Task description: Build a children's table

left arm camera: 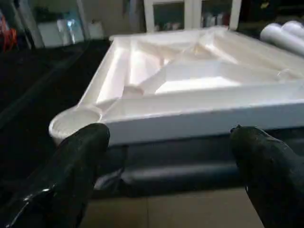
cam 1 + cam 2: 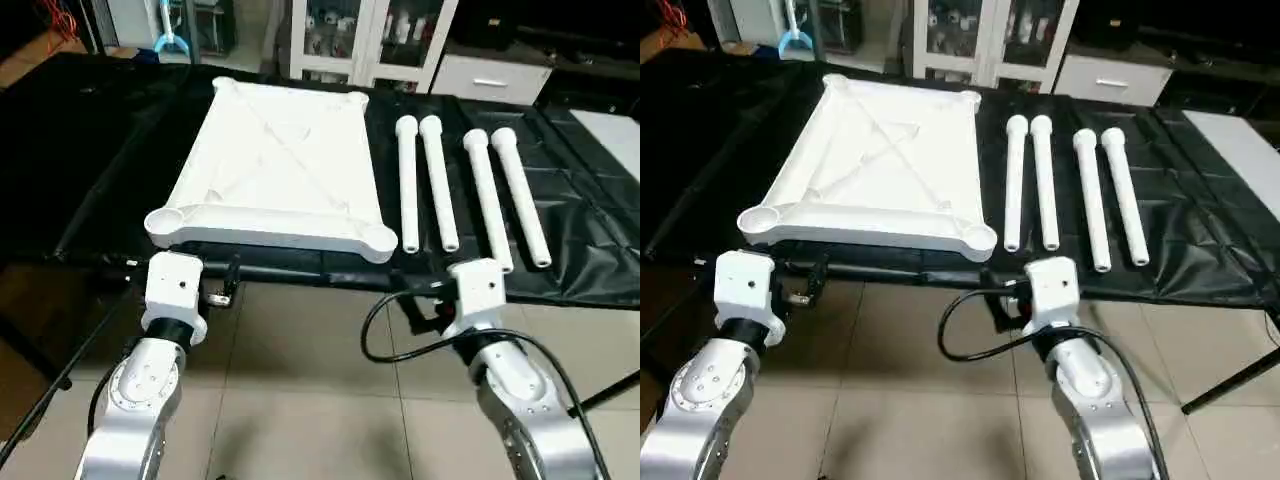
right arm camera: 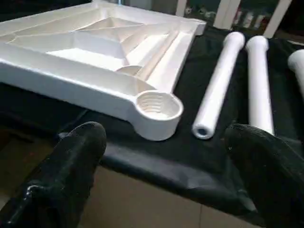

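Black sheeting (image 2: 90,150) covers our bench; on it the tabletop (image 2: 280,160) lies underside up, four legs (image 2: 470,185) side by side to its right. Our left gripper (image 1: 166,166) and right gripper (image 3: 166,161) hover spread wide, empty.

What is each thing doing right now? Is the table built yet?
tabletop: upside down on the black cloth, sockets empty, not built.
four legs: lying loose beside it, none fitted.
left gripper: open, holding nothing.
right gripper: open, holding nothing.
cabinet: doors shut.
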You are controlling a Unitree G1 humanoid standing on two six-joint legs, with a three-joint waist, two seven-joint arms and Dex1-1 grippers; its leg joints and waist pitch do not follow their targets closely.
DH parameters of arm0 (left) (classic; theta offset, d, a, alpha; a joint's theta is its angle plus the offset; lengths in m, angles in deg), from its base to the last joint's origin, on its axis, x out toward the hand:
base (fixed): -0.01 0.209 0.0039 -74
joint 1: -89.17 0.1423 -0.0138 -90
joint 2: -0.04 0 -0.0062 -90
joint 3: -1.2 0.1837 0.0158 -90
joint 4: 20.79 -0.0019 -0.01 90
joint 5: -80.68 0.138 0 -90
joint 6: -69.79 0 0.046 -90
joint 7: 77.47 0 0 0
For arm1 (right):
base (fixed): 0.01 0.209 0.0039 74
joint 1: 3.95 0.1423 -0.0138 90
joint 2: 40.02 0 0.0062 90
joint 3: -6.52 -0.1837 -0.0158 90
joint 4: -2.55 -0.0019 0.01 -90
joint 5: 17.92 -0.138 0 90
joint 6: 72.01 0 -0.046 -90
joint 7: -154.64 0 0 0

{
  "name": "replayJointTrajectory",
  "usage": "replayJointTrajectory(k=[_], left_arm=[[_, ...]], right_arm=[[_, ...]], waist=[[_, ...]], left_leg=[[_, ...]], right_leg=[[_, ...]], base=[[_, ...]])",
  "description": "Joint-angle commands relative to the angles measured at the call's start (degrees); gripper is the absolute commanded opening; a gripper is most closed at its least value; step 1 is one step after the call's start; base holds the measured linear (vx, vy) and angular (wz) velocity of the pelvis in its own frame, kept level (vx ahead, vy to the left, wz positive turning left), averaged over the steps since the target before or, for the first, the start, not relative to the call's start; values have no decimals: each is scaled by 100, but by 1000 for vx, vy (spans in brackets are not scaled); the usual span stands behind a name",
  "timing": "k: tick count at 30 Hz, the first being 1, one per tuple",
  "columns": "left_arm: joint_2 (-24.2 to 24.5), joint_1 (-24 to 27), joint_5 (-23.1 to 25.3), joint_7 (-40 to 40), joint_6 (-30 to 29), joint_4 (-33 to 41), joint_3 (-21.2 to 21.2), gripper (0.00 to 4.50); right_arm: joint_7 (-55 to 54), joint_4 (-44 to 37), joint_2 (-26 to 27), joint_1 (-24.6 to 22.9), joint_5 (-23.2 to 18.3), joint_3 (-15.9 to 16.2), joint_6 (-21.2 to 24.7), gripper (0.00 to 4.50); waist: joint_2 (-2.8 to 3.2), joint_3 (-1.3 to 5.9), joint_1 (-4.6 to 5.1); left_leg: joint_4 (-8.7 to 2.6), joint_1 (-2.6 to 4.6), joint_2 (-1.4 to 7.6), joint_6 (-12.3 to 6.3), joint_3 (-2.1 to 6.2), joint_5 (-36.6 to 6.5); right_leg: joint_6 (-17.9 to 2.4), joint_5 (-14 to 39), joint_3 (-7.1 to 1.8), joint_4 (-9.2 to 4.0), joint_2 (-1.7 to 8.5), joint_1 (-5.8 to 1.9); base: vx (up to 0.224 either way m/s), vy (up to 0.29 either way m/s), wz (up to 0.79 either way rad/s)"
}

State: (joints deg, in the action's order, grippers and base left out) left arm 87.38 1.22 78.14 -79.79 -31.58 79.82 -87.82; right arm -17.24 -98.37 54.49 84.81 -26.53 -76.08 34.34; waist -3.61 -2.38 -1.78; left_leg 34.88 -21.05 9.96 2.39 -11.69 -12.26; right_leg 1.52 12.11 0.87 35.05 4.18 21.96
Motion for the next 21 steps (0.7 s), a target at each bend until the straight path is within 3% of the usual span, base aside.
replayJointTrajectory(k=[1,4,7,9,11,21], left_arm=[[99,108,123,-82,-86,3,117,450],[190,180,304,-152,-148,-17,220,450],[149,249,287,-226,-177,3,240,450],[158,255,317,-227,-220,7,261,450],[167,254,350,-224,-210,8,279,450],[142,248,381,-317,-152,-2,291,450]], right_arm=[[17,116,-55,-107,99,32,102,445],[46,137,-70,-172,163,87,168,445],[72,164,-77,-234,232,94,211,445],[53,171,-69,-242,219,64,220,445],[49,189,-76,-245,233,44,204,445],[106,160,-58,-285,301,38,200,445]], waist=[[82,233,20],[78,247,22],[98,246,18],[82,248,16],[108,245,15],[101,241,28]], left_leg=[[-511,111,312,262,206,-1566],[-512,91,306,250,220,-1525],[-514,90,313,256,218,-1459],[-513,91,309,247,213,-1450],[-515,95,310,237,215,-1485],[-522,93,313,248,220,-1588]], right_leg=[[-608,914,-193,-426,255,-58],[-551,827,-194,-412,254,-71],[-604,675,-194,-404,256,-70],[-627,623,-194,-401,256,-75],[-637,626,-197,-402,258,-73],[-658,706,-196,-413,255,-71]], base=[[0,0,0],[0,0,0],[0,0,0],[0,0,0],[0,0,0],[0,0,0]])
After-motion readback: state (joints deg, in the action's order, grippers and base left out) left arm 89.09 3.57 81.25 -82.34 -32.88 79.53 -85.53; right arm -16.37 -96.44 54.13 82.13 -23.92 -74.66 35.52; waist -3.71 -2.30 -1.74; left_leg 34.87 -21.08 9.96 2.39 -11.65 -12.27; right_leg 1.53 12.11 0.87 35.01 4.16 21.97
